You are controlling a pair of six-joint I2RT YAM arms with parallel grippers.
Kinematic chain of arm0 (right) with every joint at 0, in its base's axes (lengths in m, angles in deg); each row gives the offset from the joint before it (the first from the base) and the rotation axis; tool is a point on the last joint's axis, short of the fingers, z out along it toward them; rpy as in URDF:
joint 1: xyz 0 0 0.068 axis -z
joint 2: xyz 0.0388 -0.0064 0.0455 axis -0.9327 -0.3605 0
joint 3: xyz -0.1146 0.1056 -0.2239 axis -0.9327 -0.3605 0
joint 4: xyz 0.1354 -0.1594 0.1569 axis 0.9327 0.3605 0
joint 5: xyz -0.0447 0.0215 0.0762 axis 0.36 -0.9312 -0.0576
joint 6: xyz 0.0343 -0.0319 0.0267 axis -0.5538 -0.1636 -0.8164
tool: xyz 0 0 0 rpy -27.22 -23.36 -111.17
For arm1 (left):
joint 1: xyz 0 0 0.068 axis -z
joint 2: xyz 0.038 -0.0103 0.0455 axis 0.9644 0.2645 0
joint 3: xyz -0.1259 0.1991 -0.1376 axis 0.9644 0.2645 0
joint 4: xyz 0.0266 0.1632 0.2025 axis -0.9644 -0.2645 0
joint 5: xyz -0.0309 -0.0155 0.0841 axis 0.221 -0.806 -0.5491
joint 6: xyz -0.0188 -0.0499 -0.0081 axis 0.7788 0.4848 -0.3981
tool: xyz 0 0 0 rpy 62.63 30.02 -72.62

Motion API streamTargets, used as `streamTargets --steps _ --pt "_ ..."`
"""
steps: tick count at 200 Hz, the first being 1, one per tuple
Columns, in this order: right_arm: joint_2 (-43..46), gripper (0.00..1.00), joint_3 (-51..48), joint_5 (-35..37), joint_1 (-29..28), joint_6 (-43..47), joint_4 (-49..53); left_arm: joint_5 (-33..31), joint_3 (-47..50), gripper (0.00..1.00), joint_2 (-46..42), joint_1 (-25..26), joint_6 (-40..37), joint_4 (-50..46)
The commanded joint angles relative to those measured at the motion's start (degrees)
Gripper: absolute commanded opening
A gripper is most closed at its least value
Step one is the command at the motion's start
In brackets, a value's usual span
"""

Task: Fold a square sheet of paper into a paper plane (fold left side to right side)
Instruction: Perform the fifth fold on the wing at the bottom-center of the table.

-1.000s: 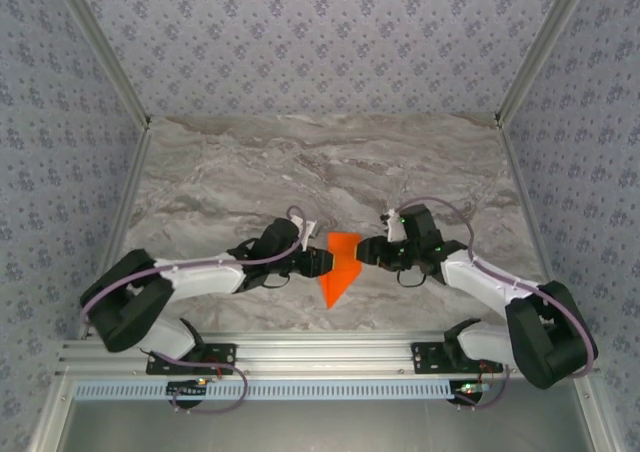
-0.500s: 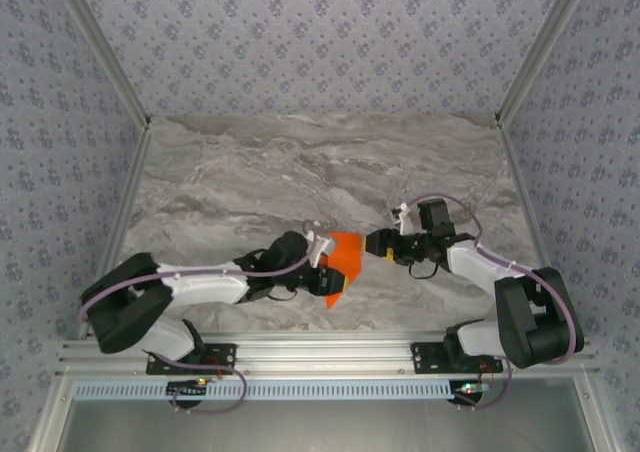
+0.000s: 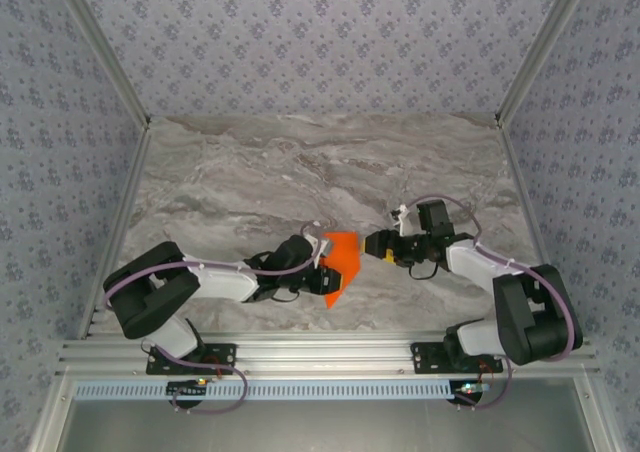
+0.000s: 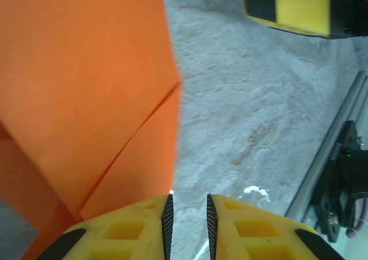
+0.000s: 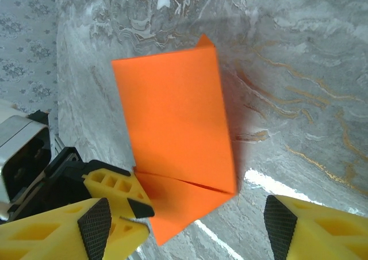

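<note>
The sheet of paper (image 3: 343, 250) is bright orange and folded into a narrow shape whose point faces the near edge. In the right wrist view the sheet of paper (image 5: 172, 116) shows a slanting crease near its point, and its right edge casts a shadow on the marble. My left gripper (image 3: 325, 277) sits at the paper's near left edge. In the left wrist view the left gripper (image 4: 188, 199) has only a narrow gap between its jaws, with bare marble in it and the sheet of paper (image 4: 86, 87) beside its left finger. My right gripper (image 3: 371, 244) stands just right of the paper, and the right gripper (image 5: 188, 228) is wide open and empty.
The marble table (image 3: 300, 162) stretches back to patterned walls. An aluminium rail (image 3: 320, 352) with the arm bases runs along the near edge, and this rail (image 4: 339, 150) lies on the near side of my left gripper.
My left gripper has moved a little toward the near edge, and its jaws have narrowed. The paper looks about as wide as before. My right gripper has pulled back to the right and opened wider.
</note>
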Motion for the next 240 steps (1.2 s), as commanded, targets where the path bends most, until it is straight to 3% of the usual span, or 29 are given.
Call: streamTargets --steps 1,52,132,188,219,240 --pt "-2.09 0.76 1.10 -1.92 -0.03 0.92 0.18 -1.43 2.05 0.22 -1.03 -0.88 0.66 2.43" --pt "-5.71 0.76 3.04 -3.81 -2.49 0.78 -2.63 -1.79 5.18 0.18 -0.76 -1.78 1.47 5.81" --pt "-18.44 0.69 9.06 -4.14 -6.59 -3.35 -8.96 -2.10 7.72 0.14 -1.37 -1.88 1.58 9.59" --pt "-23.41 0.44 11.54 -5.66 -10.22 -6.17 -13.28 -2.06 8.61 0.12 -1.38 -1.95 0.74 10.85" --pt "-23.07 0.16 11.97 -4.15 -10.63 -6.25 -11.14 -1.26 8.95 0.14 -2.00 -2.13 -0.16 11.92" --pt "-22.60 0.06 13.31 -1.08 -11.05 -4.83 -5.96 -1.31 8.49 0.19 -4.45 -2.30 -1.82 10.10"
